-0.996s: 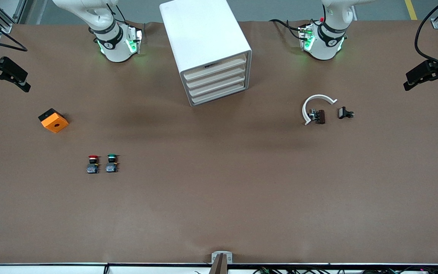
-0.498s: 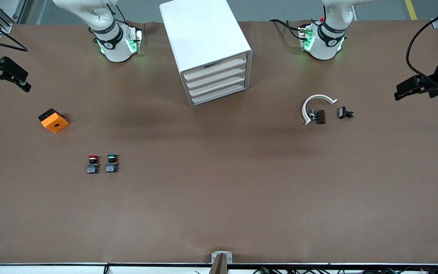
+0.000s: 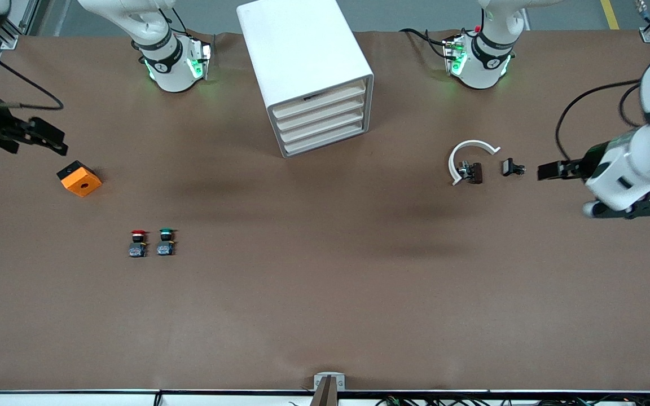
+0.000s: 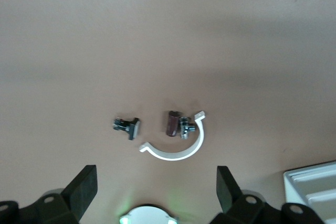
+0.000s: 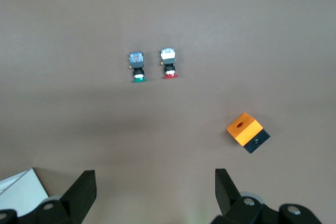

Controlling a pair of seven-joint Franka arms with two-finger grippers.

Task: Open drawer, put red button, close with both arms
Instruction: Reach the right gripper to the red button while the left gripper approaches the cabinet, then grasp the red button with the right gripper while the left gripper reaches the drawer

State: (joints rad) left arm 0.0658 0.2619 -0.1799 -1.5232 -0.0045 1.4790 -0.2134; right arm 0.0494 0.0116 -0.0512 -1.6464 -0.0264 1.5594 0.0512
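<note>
Across the whole table we saw a matte brown sheet (image 3: 325, 293), faintly creased, with grey floor along the edge by the robots' bases and a black-and-white strip along the edge nearest the front camera. Between the two bases stood the tall white rounded box cabinet (image 3: 302, 56), turned slightly askew, its four cream-white tray drawers facing the front camera; the second drawer from the top (image 3: 320, 113) was shut flush like the other three.

We found the tiny red-capped push-button (image 3: 137, 243) lying on its side toward the right arm's end of the table, nearer the front camera than the cabinet. Its long axis ran from cap to base, with the red cap pointing toward the robots' bases and the blue-grey block toward the front camera. Just beside it, parallel and not touching, lay the matching green-capped push-button (image 3: 165, 242). The orange cube with a black underside (image 3: 79, 178) sat well apart, closer to the bases.

Toward the left arm's end lay a white plastic C-shaped clip (image 3: 468, 155), a small dark brown block (image 3: 474, 172) and a small black part (image 3: 512, 167).

We saw the right gripper (image 3: 54, 144) hanging near the orange cube, fingers spread and empty. The left gripper (image 3: 548, 171) hung beside the small black part, also spread wide and holding nothing
</note>
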